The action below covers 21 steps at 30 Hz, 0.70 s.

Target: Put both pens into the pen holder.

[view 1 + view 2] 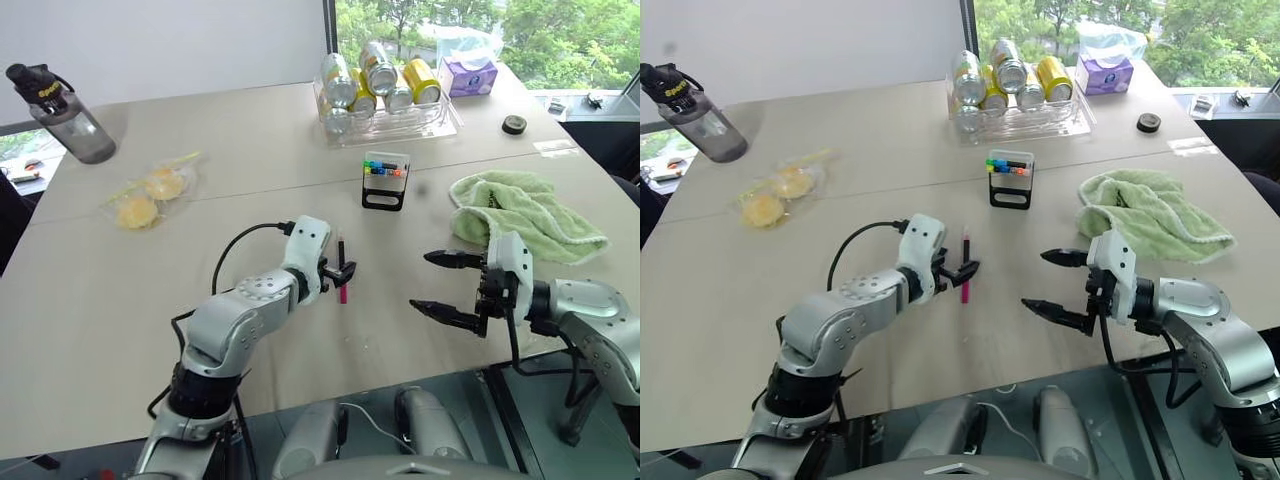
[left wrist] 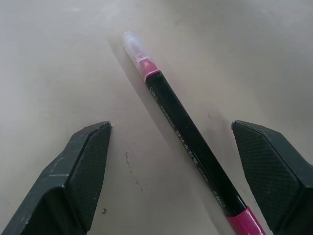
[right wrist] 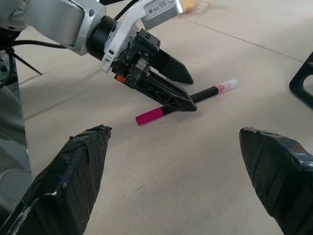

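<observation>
One black pen (image 2: 188, 139), magenta-ended with clear cap, lies between the wide-open, empty left end effector (image 2: 176, 176).

Both arms are silver-grey metal with rounded joint housings and black collars. A black cable loops over the left forearm into a white wrist block. The left end effector (image 1: 345, 272) and right end effector (image 1: 440, 283) each carry 2 black tapered fingers with textured pads.

Pen (image 1: 342, 272) before pen holder (image 1: 386, 180)
</observation>
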Tool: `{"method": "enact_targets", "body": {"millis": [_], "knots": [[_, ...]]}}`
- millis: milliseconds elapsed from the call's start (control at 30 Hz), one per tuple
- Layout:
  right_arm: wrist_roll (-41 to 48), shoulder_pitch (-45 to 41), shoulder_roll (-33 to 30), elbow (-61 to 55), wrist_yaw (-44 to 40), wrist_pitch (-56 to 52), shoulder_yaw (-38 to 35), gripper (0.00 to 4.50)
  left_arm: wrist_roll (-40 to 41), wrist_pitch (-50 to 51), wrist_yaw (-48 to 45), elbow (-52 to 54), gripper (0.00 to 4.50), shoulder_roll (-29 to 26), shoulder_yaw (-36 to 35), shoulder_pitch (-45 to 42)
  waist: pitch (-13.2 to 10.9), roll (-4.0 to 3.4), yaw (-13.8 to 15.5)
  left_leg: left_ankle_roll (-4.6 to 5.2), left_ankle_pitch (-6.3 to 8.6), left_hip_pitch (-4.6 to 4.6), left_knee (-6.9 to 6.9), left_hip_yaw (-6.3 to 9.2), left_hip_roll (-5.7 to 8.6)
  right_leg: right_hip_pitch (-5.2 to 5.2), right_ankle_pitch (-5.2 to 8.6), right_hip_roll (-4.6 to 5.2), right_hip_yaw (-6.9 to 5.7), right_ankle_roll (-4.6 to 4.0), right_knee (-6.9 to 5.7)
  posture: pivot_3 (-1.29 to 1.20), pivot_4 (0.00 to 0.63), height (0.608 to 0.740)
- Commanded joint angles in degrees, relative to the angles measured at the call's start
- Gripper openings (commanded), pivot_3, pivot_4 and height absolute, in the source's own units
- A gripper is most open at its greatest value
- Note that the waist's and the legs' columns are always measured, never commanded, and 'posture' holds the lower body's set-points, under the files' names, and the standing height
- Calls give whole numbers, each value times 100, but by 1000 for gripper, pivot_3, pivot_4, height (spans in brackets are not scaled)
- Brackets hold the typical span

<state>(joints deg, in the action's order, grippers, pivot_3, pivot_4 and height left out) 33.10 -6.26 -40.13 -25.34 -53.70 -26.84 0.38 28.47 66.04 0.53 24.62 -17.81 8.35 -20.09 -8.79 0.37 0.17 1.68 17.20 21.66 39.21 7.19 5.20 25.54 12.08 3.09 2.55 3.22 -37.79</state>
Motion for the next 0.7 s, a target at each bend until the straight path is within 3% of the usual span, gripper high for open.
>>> {"method": "enact_targets", "body": {"millis": [33, 100, 333, 467, 567, 700], "knots": [[-2, 59, 1, -189, 54, 123, -184, 4500, -241, 382, 229, -144, 3818, 196, -134, 155, 7, 2, 35, 0, 0, -2, 0, 0, 0, -2, 0, 0, 0, 0, 0, 0, 150, 739], [-58, 89, -17, -182, 58, 158, -175, 4500, -329, 508, 258, -111, 3246, 241, -186, 196, 12, 4, 39, 0, 0, -7, 0, -1, 0, -7, 0, 0, 1, 0, 0, 0, 150, 739], [-307, -99, 78, 7, 59, 257, 0, 4500, -511, 636, 143, 22, 43, 253, -229, 276, 21, 7, 40, -1, 1, -27, -3, -7, -2, -23, 1, -3, 6, 0, 3, 0, 150, 739], [-364, -291, 214, 24, 133, 164, 144, 4500, -634, 473, 20, 103, 43, 170, -189, 345, 21, 7, 31, -1, 2, -87, -22, -11, -5, -75, 2, -6, 10, 2, 17, 0, 150, 739], [-357, -530, 403, 71, 415, -153, 244, 4500, -784, -639, -481, 220, 43, -38, -86, 387, 20, 7, 5, -1, 2, -95, -24, -10, -8, -82, 3, -8, 9, 2, 19, 0, 150, 739], [147, -833, 786, 148, 934, -941, 54, 4500, -542, -1921, -1234, 437, 43, 166, -247, 465, 14, 16, 64, -2, 2, -86, -23, -5, -8, -79, 2, -5, 2, 1, 22, 0, 150, 739]]}}
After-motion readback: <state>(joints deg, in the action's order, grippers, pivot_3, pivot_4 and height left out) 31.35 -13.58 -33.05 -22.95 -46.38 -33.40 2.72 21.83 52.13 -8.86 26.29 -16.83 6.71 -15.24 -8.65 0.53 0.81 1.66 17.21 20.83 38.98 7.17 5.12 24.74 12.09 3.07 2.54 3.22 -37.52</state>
